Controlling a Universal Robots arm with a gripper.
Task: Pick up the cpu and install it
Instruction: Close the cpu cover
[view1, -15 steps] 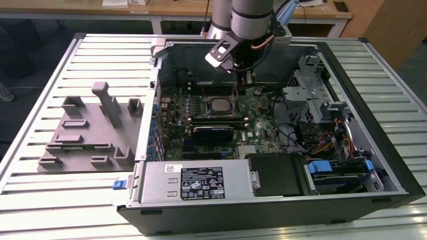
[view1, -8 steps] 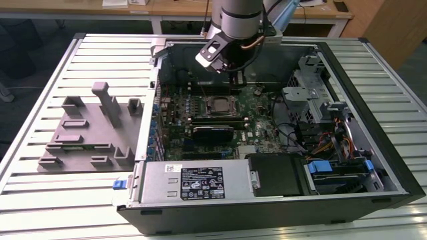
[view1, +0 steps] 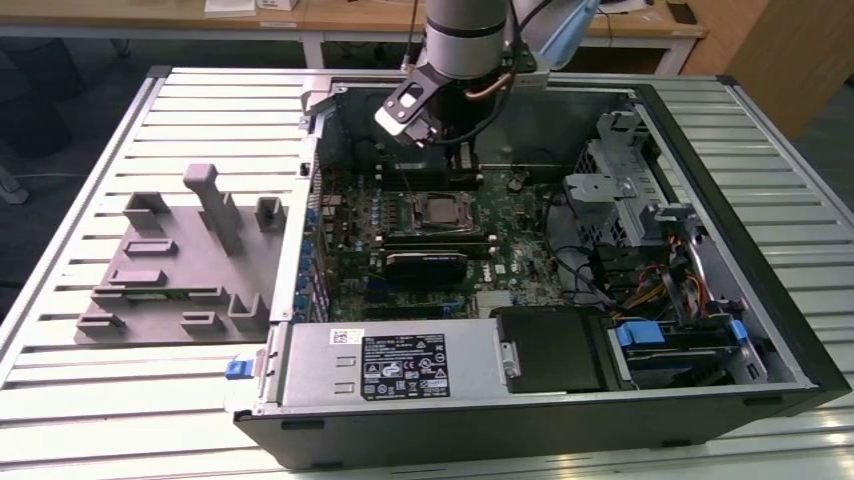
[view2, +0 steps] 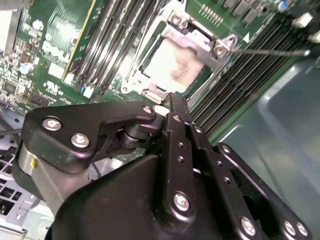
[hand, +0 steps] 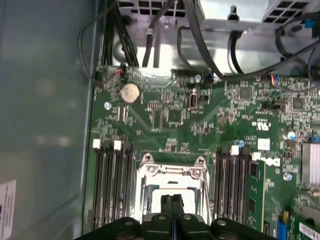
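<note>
Inside the open computer case, in the exterior view, the cpu lies in the motherboard socket. The gripper hangs at twelve o'clock from it, and a grey fixture tray sits at nine o'clock. In the second wrist view the fingers are pressed together, empty, near the seated cpu. In the first wrist view the fingertips meet in front of the motherboard socket.

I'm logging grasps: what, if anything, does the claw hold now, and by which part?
Nothing. The claw is shut and empty over the cpu, which lies in the socket.
</note>
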